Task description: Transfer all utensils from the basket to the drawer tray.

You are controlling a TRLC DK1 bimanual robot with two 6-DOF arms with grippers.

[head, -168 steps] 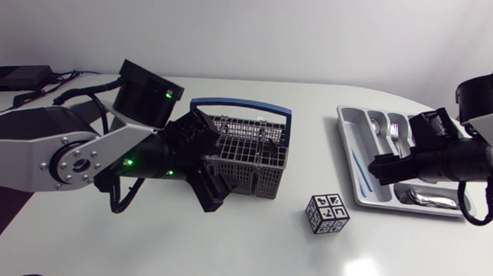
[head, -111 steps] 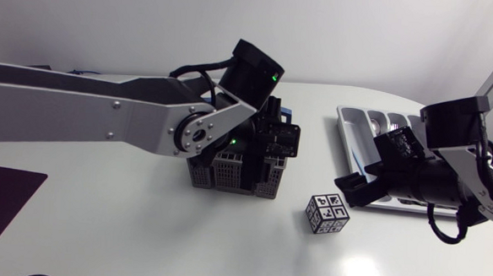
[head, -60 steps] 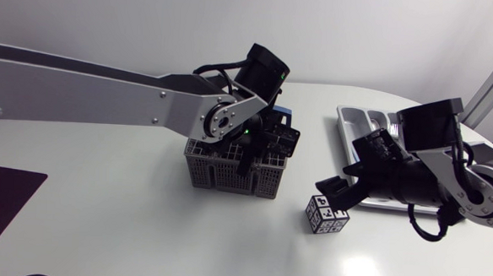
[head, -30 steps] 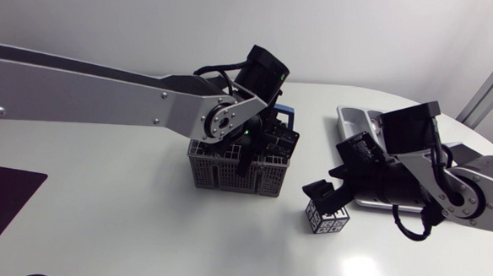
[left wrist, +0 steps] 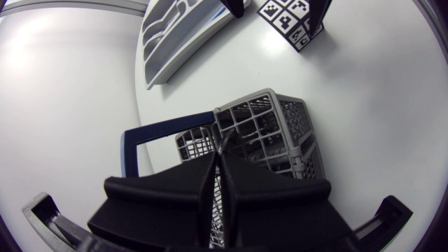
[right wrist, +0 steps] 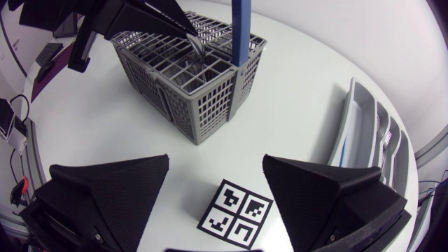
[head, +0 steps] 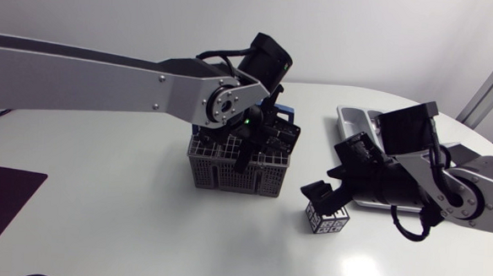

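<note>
— Left pincer (head: pixel 247 151), head view: just above the basket (head: pixel 227 178) at mid-table, its arm coming in from the left edge. Can't read the fingers from here.
— And the right pincer (head: pixel 328 186)?
— Fingers spread, nothing in them, over the marker cube (head: pixel 327 220) toward the front of the table (head: pixel 140 225). The drawer tray (head: pixel 350 116) sits by the far right edge, half masked by that arm.
— Left wrist view?
— Fingers nearly together on a thin metal utensil (left wrist: pixel 225 142), pinched from both sides. Its lower end is in a cell beside the basket's blue handle (left wrist: pixel 131 150).
— Right wrist view?
— It agrees. The left pincer (right wrist: pixel 189 31) meets on the curved utensil (right wrist: pixel 201 50) just above the basket (right wrist: pixel 210 105) rim. Marker cube (right wrist: pixel 236 213) lies under the spread right fingers, drawer tray (right wrist: pixel 348 119) beside.
— Step?
— Judged: the pick. One utensil is gripped but not yet clear of the basket. Can't tell whether others remain inside.
— Next?
— Probably a straight lift until the utensil clears grid and blue handle, then across to the drawer tray or over to the right pincer.
</note>
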